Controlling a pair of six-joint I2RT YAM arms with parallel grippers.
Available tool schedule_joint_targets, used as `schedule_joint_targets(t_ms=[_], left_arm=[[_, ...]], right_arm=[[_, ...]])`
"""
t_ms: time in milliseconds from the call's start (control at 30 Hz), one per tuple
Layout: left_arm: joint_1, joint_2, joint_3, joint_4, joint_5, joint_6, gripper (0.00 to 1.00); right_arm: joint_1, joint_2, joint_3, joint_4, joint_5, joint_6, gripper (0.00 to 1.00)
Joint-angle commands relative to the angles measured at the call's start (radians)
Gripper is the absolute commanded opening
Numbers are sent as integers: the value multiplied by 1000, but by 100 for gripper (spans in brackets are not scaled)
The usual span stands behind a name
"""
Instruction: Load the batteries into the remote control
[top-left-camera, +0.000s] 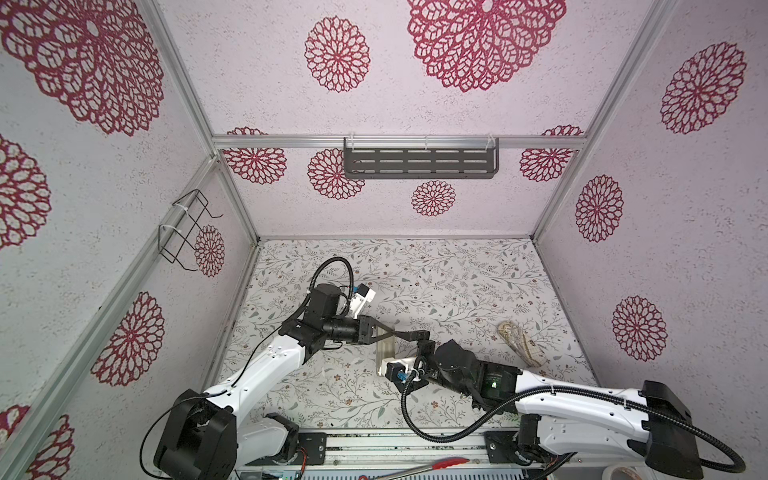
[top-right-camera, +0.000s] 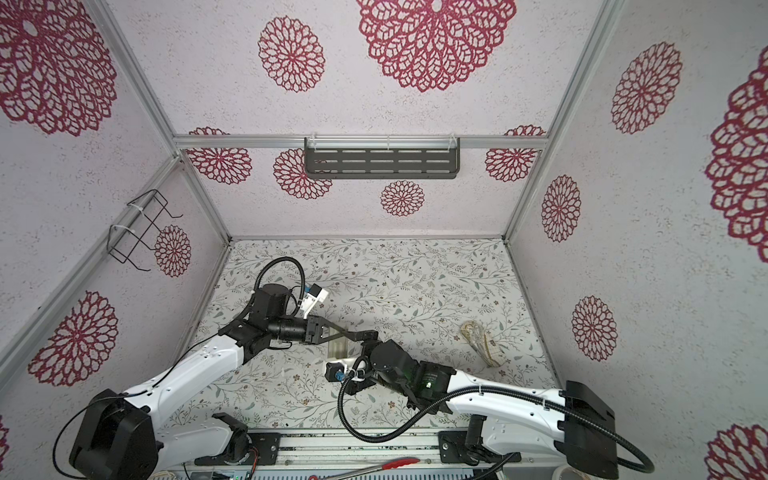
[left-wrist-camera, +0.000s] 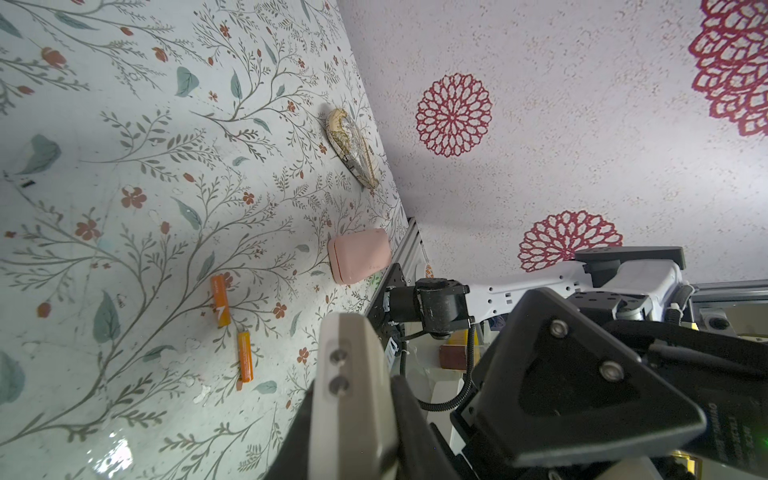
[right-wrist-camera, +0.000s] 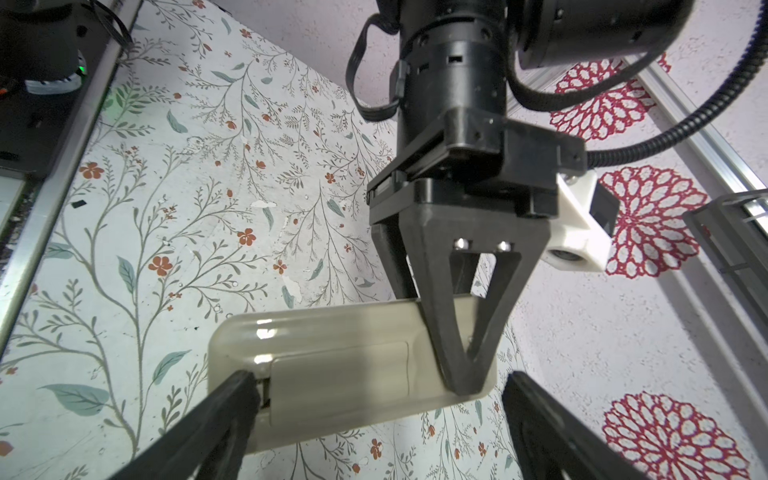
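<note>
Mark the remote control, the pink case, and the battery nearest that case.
remote control (right-wrist-camera: 332, 328): right wrist view, beige back.
pink case (left-wrist-camera: 359, 255): left wrist view, middle of its face.
battery (left-wrist-camera: 220, 301): left wrist view, orange mid-body.

The remote control (right-wrist-camera: 332, 332) blocks the gap between the right gripper's (right-wrist-camera: 380, 380) spread fingers; the left gripper (right-wrist-camera: 442, 353) pinches one end. Past that pincer, bare table (left-wrist-camera: 124, 166) surrounds the batteries (left-wrist-camera: 220, 301), pink case (left-wrist-camera: 358, 255) nearby.

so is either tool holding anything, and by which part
left tool clamps the remote control by the end past its battery cover. right tool is open and holds nothing, one fingertip at the cover's other edge
</note>
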Motion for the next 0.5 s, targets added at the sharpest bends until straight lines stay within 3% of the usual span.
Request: schedule_joint_targets(t_ms=[0, 467], left_arm=[[-7, -17, 19, 4, 58, -9, 0], [-7, -7, 21, -7, 49, -4, 0]], right_arm=[[-6, -17, 1, 63, 103, -21, 95], [-3, -88, -56, 196, 153, -79, 94]])
